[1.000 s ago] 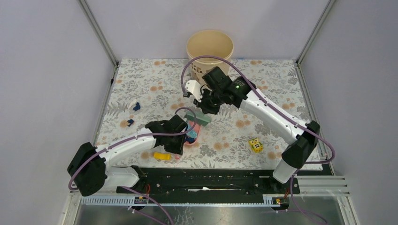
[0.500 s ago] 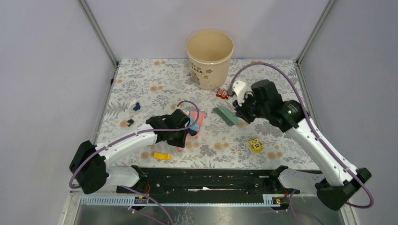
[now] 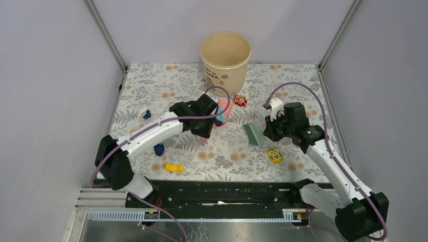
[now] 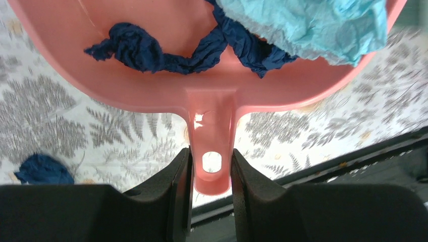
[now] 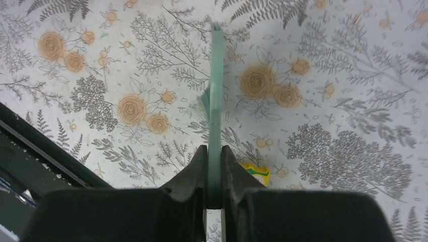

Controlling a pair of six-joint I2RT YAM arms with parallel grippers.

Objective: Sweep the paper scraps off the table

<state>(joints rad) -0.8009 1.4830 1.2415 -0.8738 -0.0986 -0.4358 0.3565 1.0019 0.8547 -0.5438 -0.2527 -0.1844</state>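
Observation:
My left gripper (image 4: 212,170) is shut on the handle of a pink dustpan (image 4: 202,80), held above the table (image 3: 166,83) just in front of the bucket. In the pan lie twisted navy paper scraps (image 4: 151,53) and a crumpled light-blue piece (image 4: 313,25). From above, the dustpan (image 3: 225,108) juts out past my left gripper (image 3: 206,127). Loose navy scraps stay on the cloth at the left (image 3: 147,115) and beside my left forearm (image 3: 159,149). My right gripper (image 5: 214,162) is shut on a thin green brush (image 5: 216,101), which hangs over the right half of the cloth (image 3: 254,134).
A tall beige bucket (image 3: 225,55) stands at the back centre. A red toy cube (image 3: 240,101) lies right of the dustpan and a yellow cube (image 3: 274,156) sits by my right gripper. A flat yellow piece (image 3: 174,167) lies near the front edge. Metal posts frame the cloth.
My left arm has carried the dustpan with its scraps from the front centre back toward the bucket. My right arm has swung the brush right and nearer.

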